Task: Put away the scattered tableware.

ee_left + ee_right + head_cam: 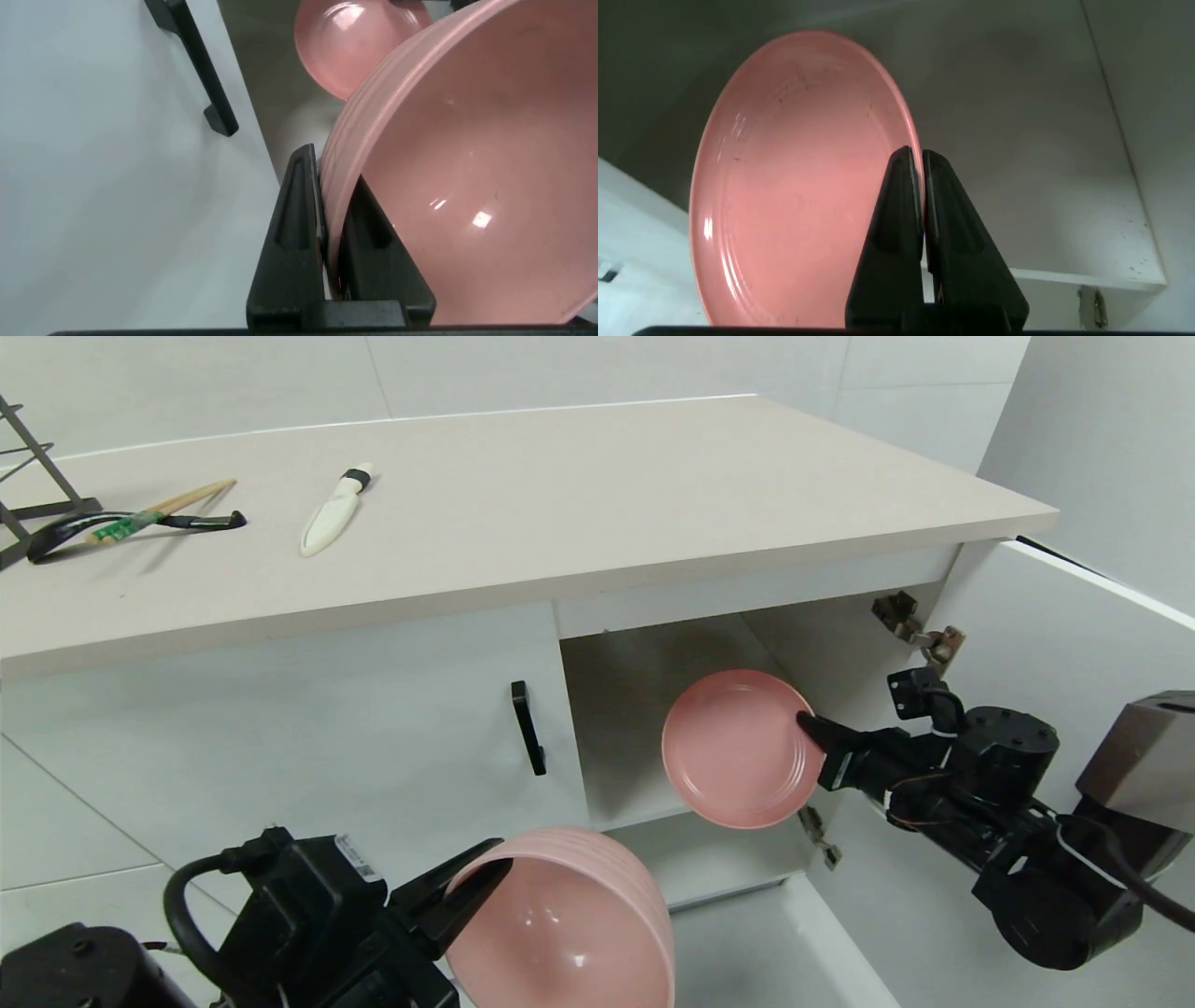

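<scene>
My right gripper [808,725] is shut on the rim of a pink plate [738,747], holding it on edge in front of the open cabinet [653,709]. In the right wrist view its fingers [923,201] pinch the plate [799,177] at the rim. Low at the front, my left gripper [490,873] is shut on the rim of a pink bowl [569,933]. The left wrist view has the bowl [467,159] clamped between the fingertips [304,187], with the plate [350,42] farther off.
On the counter [560,485] lie a white knife [334,511], wooden chopsticks [159,510] and a black utensil [131,523] beside a wire rack [33,476]. The left cabinet door [280,728] is closed, with a black handle [528,728]. The right door [1055,644] stands open beside my right arm.
</scene>
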`<state>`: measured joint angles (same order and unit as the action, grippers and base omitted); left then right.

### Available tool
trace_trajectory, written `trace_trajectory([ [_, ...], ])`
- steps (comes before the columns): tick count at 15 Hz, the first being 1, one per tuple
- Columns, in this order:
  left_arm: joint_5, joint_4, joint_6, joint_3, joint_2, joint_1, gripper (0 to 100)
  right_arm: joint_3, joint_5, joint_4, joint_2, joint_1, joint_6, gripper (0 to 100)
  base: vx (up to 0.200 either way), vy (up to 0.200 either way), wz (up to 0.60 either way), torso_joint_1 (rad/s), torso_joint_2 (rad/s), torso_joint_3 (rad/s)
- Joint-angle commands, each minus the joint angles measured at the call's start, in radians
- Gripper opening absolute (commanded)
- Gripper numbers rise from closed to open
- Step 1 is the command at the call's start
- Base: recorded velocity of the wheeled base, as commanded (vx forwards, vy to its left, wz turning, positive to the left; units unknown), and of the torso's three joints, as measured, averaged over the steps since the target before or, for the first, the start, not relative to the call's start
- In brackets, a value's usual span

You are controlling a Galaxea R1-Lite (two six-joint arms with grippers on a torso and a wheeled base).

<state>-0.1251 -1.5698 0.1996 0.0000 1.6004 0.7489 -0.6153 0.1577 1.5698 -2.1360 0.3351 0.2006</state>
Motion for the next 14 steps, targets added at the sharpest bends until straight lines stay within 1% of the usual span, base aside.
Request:
trace_trajectory([
  [1,-0.001,-0.001,0.000,0.000,0.003,0.000,0,-0.035,-0.007,0.001,-0.064,0.001,-0.001,0,0.000,0.000,0.00,0.000,0.00,0.000],
  [3,-0.001,-0.001,0.000,0.000,-0.005,0.000,0,-0.064,-0.017,0.001,-0.099,0.001,-0.001,0,0.000,0.000,0.00,0.000,0.00,0.000],
  [6,-0.001,-0.001,0.000,0.000,-0.010,-0.020,0,-0.110,-0.017,0.001,-0.144,0.001,-0.003,0,0.000,0.000,0.00,0.000,0.00,0.000],
  [7,0.001,-0.001,0.000,0.000,-0.014,-0.040,0,-0.135,-0.017,0.001,-0.170,0.005,-0.003,0,0.000,0.000,0.00,0.000,0.00,0.000],
  [8,0.001,-0.001,0.000,0.000,-0.014,-0.040,0,-0.135,-0.017,0.001,-0.170,0.005,-0.003,0,0.000,0.000,0.00,0.000,0.00,0.000],
  [9,0.001,-0.001,0.000,0.000,-0.034,-0.068,0,-0.176,-0.013,0.001,-0.216,0.010,-0.003,0,0.000,0.000,0.00,0.000,0.00,0.000],
  [12,0.001,-0.001,0.000,0.000,-0.039,-0.072,0,-0.236,-0.013,0.001,-0.251,0.028,-0.003,0,0.000,0.000,0.00,0.000,0.00,0.000],
  [14,0.001,-0.001,0.000,0.000,-0.056,-0.071,0,-0.244,-0.013,0.001,-0.256,0.047,-0.003,0,0.000,0.000,0.00,0.000,0.00,0.000],
])
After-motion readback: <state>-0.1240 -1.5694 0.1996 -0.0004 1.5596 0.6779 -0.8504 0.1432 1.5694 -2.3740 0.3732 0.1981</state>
